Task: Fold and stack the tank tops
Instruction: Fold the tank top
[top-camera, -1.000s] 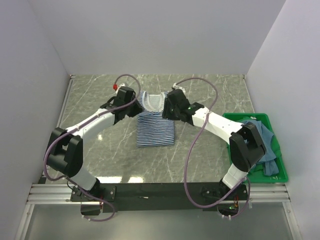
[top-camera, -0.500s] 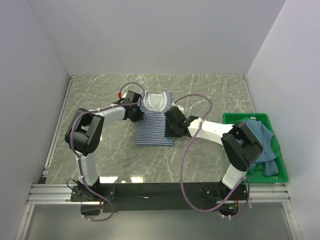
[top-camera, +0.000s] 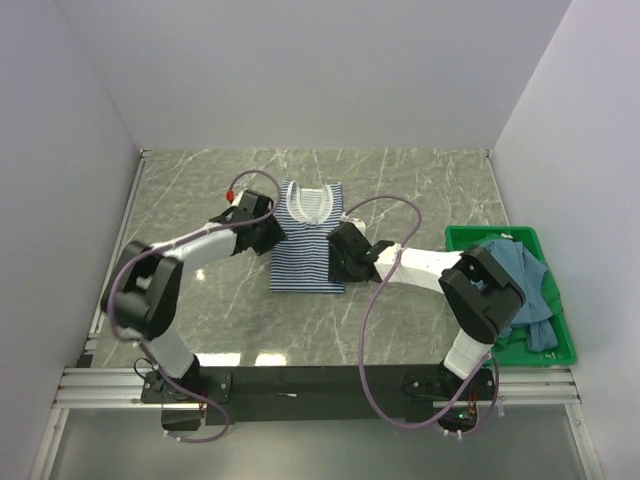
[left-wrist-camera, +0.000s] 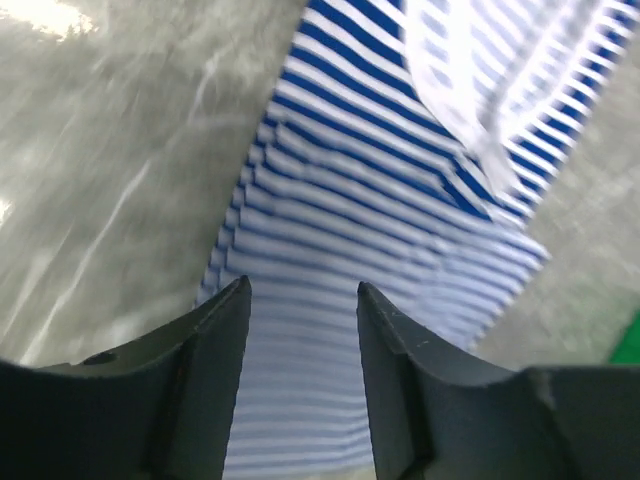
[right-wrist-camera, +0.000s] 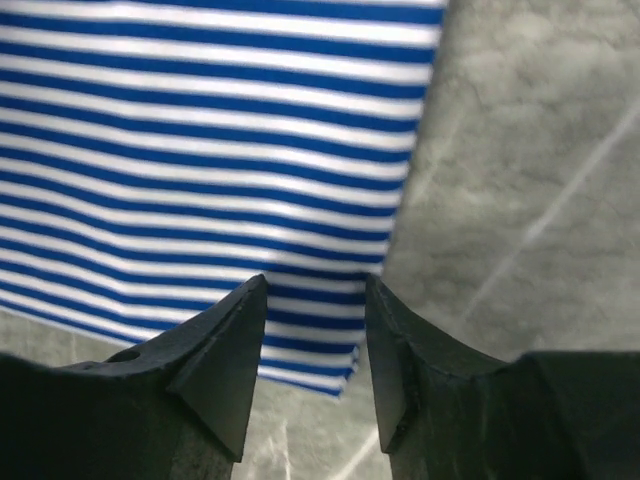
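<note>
Top external view: striped tank top flat on marble table, neck toward far wall; teal tank top heaped in green crate at right. Left gripper over striped top's left edge, right gripper over its right edge. Both spread, pinching nothing.

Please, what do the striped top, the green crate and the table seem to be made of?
The striped top looks like soft matte knit cloth: it lies flat with small wrinkles. The crate is probably rigid plastic, slightly glossy, with a straight moulded rim. The table looks like polished marble or a marble-print laminate: white veins, light reflections.
</note>
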